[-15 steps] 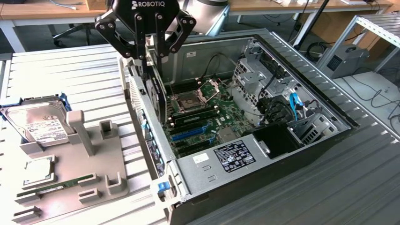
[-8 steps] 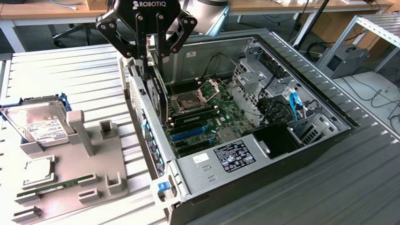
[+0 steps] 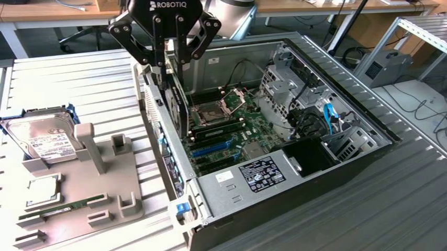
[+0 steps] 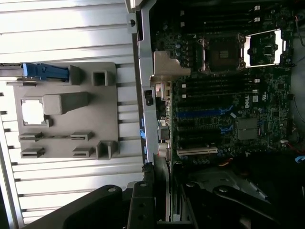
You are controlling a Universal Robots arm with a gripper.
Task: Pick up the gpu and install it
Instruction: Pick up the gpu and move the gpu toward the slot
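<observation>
Exterior view first: the black two-fingered Robotiq gripper (image 3: 171,70) hangs over the open black and silver computer case (image 3: 336,78), which lies on its side on the ribbed metal table (image 3: 77,78). Its fingers are closed on the top edge of the gpu (image 3: 176,107), a flat dark expansion card with a round black fan. The card hangs on edge from the grip, just inside the case wall on the exterior view's left and above the green motherboard (image 3: 241,120). It does not look seated, though I cannot tell whether its lower edge touches anything. The long blue expansion slots (image 3: 209,149) lie uncovered a little nearer the camera. Off to the exterior view's left, the grey moulded parts holder (image 3: 104,183) has empty uprights, and the silver hard drive with its white label (image 3: 45,138) stands on edge in it. In the wrist view the card runs edge-on between the dark fingers (image 4: 109,205), close along the case wall. I would judge the pick-up done and the install step in hand. Seating the card would call for lining its contact edge up squarely over a slot, with its metal bracket at the wall opening, then a straight, even press.
</observation>
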